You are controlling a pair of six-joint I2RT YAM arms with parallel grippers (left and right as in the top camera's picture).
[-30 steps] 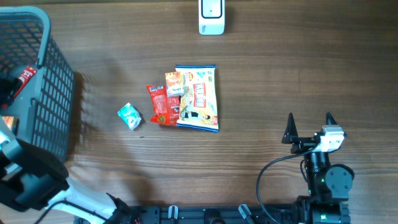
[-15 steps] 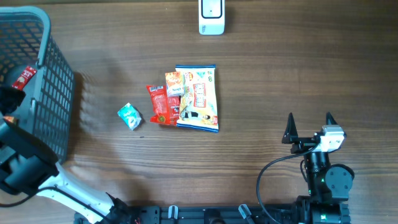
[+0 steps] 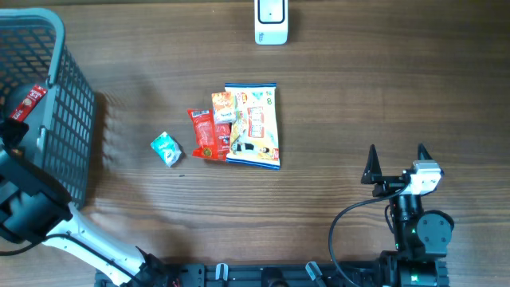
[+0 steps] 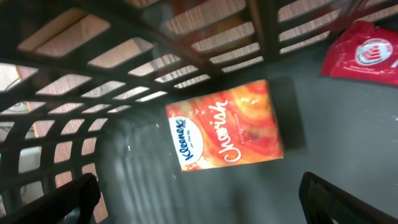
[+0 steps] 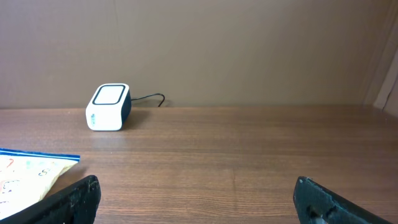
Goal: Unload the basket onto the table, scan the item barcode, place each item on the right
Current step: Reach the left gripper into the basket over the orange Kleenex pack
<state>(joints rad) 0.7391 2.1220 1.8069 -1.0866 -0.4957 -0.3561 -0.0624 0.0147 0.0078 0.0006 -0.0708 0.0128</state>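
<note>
Here, wood-grain table point(image 3: 358, 96), plain brown wall point(image 5: 249, 50), left hand point(image 4: 198, 179) spread wide, right hand point(image 3: 396, 148) too.

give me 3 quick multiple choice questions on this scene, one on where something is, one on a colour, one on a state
1. The scanner stands at which edge of the table?
A. near edge
B. far edge
C. left edge

2. What colour is the packet lying alone to the left of the pile?
A. teal
B. black
C. yellow

3. The right end effector is:
A. shut on the scanner
B. shut and empty
C. open and empty

Answers:
1. B: in the overhead view it sits at the top of the table, across from the arms.
2. A: its wrapper is teal, apart from the red and orange packs.
3. C: its fingers stand wide apart with only bare wood between them.
</note>
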